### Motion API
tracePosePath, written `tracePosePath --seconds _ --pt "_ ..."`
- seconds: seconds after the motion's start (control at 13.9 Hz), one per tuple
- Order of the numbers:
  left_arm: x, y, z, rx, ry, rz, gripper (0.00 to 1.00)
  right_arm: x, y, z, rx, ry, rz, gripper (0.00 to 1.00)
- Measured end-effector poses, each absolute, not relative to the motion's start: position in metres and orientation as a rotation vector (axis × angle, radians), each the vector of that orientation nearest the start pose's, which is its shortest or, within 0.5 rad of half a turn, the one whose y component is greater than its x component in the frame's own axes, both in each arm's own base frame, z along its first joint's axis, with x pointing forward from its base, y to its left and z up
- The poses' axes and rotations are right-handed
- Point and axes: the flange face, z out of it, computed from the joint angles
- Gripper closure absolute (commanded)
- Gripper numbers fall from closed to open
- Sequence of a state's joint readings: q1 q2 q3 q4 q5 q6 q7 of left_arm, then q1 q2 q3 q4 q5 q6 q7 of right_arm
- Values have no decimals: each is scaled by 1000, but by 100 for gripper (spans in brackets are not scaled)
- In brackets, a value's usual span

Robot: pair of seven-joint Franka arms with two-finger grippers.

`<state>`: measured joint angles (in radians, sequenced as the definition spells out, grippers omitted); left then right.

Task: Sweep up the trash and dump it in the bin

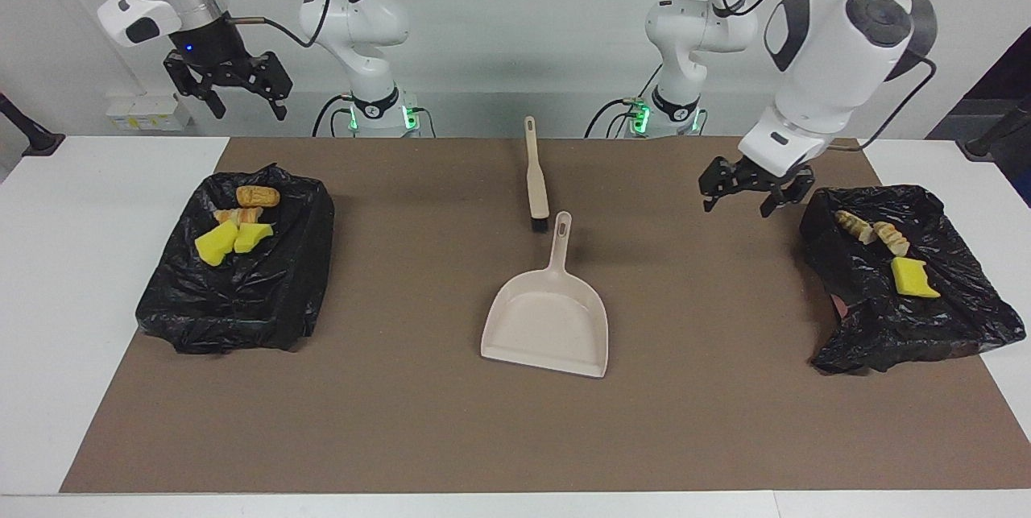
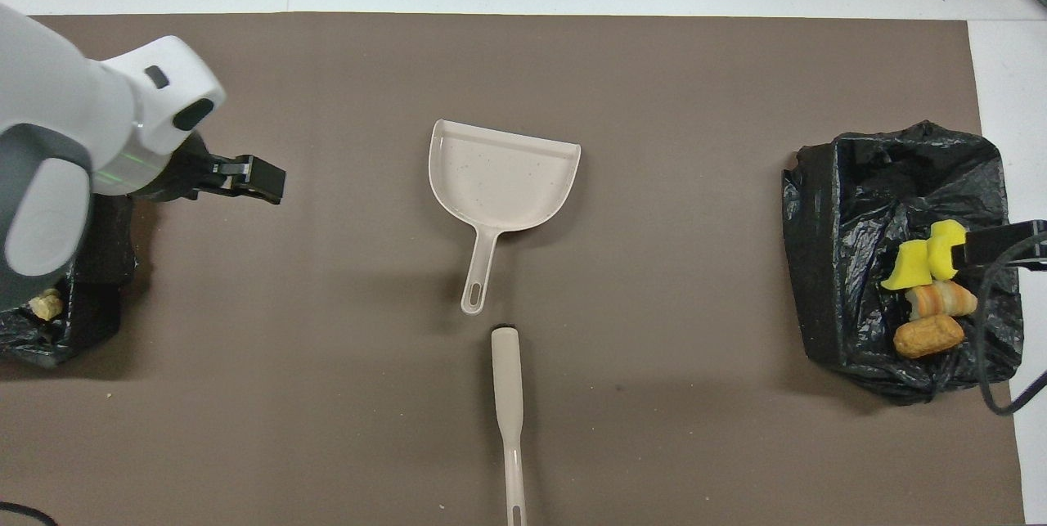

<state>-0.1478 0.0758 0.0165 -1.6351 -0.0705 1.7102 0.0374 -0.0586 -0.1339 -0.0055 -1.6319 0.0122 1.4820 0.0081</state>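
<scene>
A beige dustpan (image 1: 548, 317) lies empty on the brown mat's middle, also in the overhead view (image 2: 499, 182). A beige brush (image 1: 536, 180) lies just nearer the robots, also in the overhead view (image 2: 507, 379). Trash lies in two black-bagged bins. Yellow sponge chunks (image 1: 217, 244) and bread pieces (image 1: 258, 196) are in the bin (image 1: 242, 300) at the right arm's end. A sponge (image 1: 912, 276) and bread pieces (image 1: 874, 232) are in the bin (image 1: 902, 333) at the left arm's end. My right gripper (image 1: 248, 109) is open, raised over its bin. My left gripper (image 1: 737, 206) is open, over the mat beside its bin.
The brown mat (image 1: 403, 421) covers most of the white table (image 1: 48, 300). In the overhead view the left arm (image 2: 74, 141) hides most of its bin (image 2: 57, 338). The right gripper's finger (image 2: 994, 246) shows over the other bin (image 2: 859, 207).
</scene>
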Motion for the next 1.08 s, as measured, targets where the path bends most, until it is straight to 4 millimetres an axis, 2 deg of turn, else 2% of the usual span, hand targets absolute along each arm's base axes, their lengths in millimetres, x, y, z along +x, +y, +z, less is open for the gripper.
tracePosePath --seconds 0.14,0.29,0.43,0.5,1.08 --pt "577 -49 574 -3196 238 -1 0 502 -31 659 -3126 111 24 0" --pt "569 -37 590 -3161 245 45 0 502 -31 659 -3126 111 24 0" --pt "560 -39 616 -3141 260 69 0 502 -31 659 -3126 111 24 0" --pt "558 -40 623 -3139 264 68 0 502 -31 659 -3126 111 24 0" --pt "555 -43 623 -3137 273 94 0 502 -31 659 -3126 111 24 0"
